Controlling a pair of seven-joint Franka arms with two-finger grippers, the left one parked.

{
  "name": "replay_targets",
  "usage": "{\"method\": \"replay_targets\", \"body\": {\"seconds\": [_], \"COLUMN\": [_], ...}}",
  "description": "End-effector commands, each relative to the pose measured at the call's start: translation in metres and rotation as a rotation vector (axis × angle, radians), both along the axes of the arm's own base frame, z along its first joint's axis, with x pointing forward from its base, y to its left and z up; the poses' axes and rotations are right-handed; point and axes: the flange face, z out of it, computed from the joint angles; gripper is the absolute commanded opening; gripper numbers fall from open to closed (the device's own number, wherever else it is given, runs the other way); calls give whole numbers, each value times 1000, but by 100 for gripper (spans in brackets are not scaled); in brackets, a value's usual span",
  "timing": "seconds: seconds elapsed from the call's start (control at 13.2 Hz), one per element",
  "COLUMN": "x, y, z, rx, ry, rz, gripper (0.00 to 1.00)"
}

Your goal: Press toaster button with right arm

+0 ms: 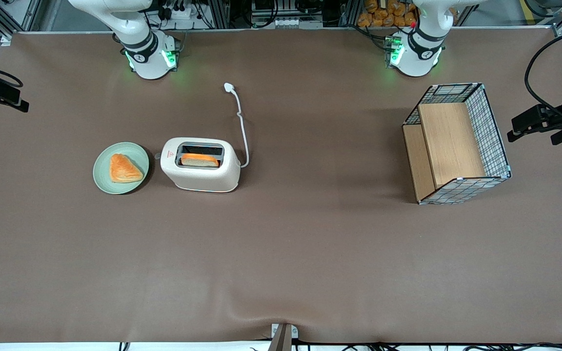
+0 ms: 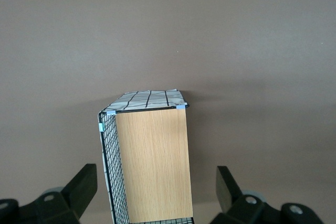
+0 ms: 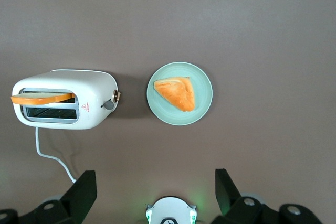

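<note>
The cream toaster (image 1: 200, 168) stands on the brown table with a slice of bread (image 1: 200, 160) in its slot. The toaster button (image 1: 157, 156) is a small grey tab on the narrow end that faces the green plate. In the right wrist view the toaster (image 3: 63, 106) and the button (image 3: 108, 104) lie far below the camera. My right gripper (image 3: 155, 182) is open and empty, high above the table, well apart from the toaster. In the front view it (image 1: 17, 101) shows at the working arm's end of the table.
A green plate (image 1: 103, 180) with a pastry (image 1: 124, 168) sits close beside the toaster's button end. The toaster's white cord and plug (image 1: 239, 117) trail toward the arm bases. A wire basket with wooden panels (image 1: 456, 141) lies toward the parked arm's end.
</note>
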Motion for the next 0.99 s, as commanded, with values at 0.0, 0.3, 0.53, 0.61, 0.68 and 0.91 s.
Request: {"method": "replay_targets", "body": {"seconds": [0.0,0.3,0.53,0.61,0.68,0.91], "x": [-4,0,1,1,3,6], "y": [-1,-3,2,2,2,2], "z": [6,6,12,13,9,2], "rx": [10,8,0,2,3,12], "ry": [-4,-3,-16,-18,-12,6], "rz": [10,-1,8,7,7,7], "gripper": [100,100,100,100,100,100]}}
